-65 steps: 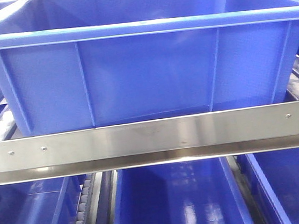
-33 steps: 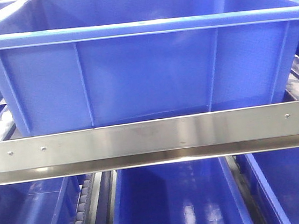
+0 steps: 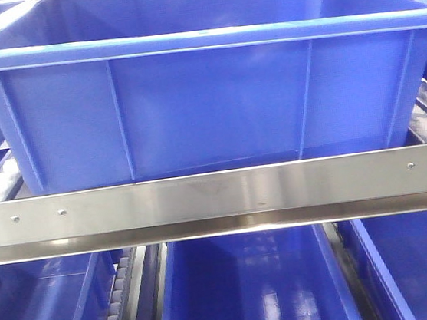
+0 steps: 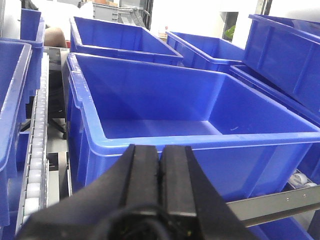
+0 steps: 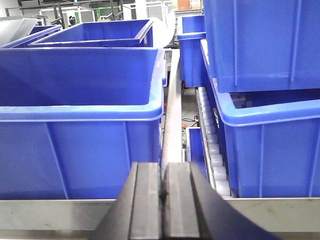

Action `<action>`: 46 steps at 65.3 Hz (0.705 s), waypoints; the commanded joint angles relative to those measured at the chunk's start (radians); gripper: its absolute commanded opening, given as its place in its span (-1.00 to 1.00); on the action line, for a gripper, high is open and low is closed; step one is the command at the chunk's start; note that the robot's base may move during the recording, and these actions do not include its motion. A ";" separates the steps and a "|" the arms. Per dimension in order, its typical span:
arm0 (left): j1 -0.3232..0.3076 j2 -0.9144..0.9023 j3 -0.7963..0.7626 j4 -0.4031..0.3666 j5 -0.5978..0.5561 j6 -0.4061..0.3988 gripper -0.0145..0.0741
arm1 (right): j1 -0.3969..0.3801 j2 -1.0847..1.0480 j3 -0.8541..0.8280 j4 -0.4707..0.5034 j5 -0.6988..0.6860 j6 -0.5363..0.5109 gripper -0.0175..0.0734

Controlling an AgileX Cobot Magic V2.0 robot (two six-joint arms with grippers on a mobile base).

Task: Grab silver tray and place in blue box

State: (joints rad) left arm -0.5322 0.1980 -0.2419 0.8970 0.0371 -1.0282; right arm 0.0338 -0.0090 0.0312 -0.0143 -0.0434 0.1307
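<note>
Left claw and right claw both pressed together, holding nothing, facing the blue box (silver tray nowhere in view), so risk is blind reaching clipping the rim.

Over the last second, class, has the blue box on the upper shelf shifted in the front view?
No. The blue box sits in the same place against the steel rail; its ribs meet the rail where they did before.

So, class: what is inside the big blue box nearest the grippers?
The blue box shows only bare blue floor and walls in the left wrist view; no silver tray. Its near inner wall is hidden behind the rim.
</note>
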 commanded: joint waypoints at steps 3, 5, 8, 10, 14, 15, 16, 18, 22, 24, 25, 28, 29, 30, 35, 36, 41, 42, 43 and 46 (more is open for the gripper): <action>-0.004 0.010 -0.029 0.006 -0.054 -0.003 -0.89 | -0.007 -0.019 0.002 0.001 -0.091 -0.011 -0.51; -0.004 0.010 -0.029 0.006 -0.054 -0.003 -0.89 | -0.007 -0.019 0.002 0.001 -0.091 -0.011 -0.51; -0.004 0.010 -0.029 0.006 -0.054 -0.003 -0.89 | -0.007 -0.019 0.002 0.001 -0.091 -0.011 -0.51; -0.004 0.010 -0.029 0.021 -0.047 -0.003 -0.89 | -0.007 -0.019 0.002 0.001 -0.091 -0.011 -0.51; -0.002 0.010 -0.027 0.041 -0.028 -0.003 -0.89 | -0.007 -0.019 0.002 0.001 -0.091 -0.011 -0.51; -0.002 0.010 -0.027 0.041 -0.026 -0.003 -0.89 | -0.007 -0.019 0.002 0.001 -0.091 -0.011 -0.51; -0.002 0.010 -0.027 0.041 -0.021 -0.003 -0.89 | -0.007 -0.019 0.002 0.001 -0.091 -0.011 -0.51; -0.001 0.010 -0.027 0.041 0.003 0.002 -0.89 | -0.007 -0.019 0.002 0.001 -0.091 -0.011 -0.51; -0.001 0.008 -0.027 -0.002 0.064 0.075 -0.89 | -0.007 -0.019 0.002 0.001 -0.091 -0.011 -0.51; 0.000 0.001 -0.027 -0.089 0.092 0.186 -0.89 | -0.007 -0.019 0.002 0.001 -0.091 -0.011 -0.51; 0.005 0.000 -0.027 -0.161 0.102 0.268 -0.89 | -0.007 -0.019 0.002 0.001 -0.091 -0.011 -0.51; 0.023 -0.020 -0.027 -0.330 0.138 0.464 -0.89 | -0.007 -0.019 0.002 0.001 -0.091 -0.011 -0.51; 0.035 -0.026 -0.027 -0.370 0.140 0.515 -0.89 | -0.007 -0.019 0.002 0.001 -0.091 -0.011 -0.51; 0.045 -0.034 -0.027 -0.419 0.142 0.583 -0.89 | -0.007 -0.019 0.002 0.001 -0.091 -0.011 -0.51; 0.123 -0.067 -0.009 -0.565 0.068 0.777 -0.89 | -0.007 -0.019 0.002 0.001 -0.091 -0.011 -0.51; 0.137 -0.071 -0.005 -0.589 0.052 0.802 -0.89 | -0.007 -0.019 0.002 0.001 -0.091 -0.011 -0.51; 0.239 -0.086 0.041 -0.743 -0.064 0.930 -0.89 | -0.007 -0.019 0.002 0.001 -0.091 -0.011 -0.51; 0.263 -0.086 0.055 -0.760 -0.096 0.946 -0.89 | -0.007 -0.019 0.002 0.001 -0.091 -0.011 -0.51; 0.278 -0.086 0.064 -0.778 -0.118 0.952 -0.89 | -0.007 -0.019 0.002 0.001 -0.091 -0.011 -0.51; 0.326 -0.086 0.100 -0.793 -0.215 0.954 -0.89 | -0.007 -0.019 0.002 0.001 -0.091 -0.011 -0.51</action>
State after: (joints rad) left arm -0.2630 0.1042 -0.1552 0.1813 0.0228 -0.1308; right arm 0.0338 -0.0090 0.0312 -0.0143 -0.0443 0.1290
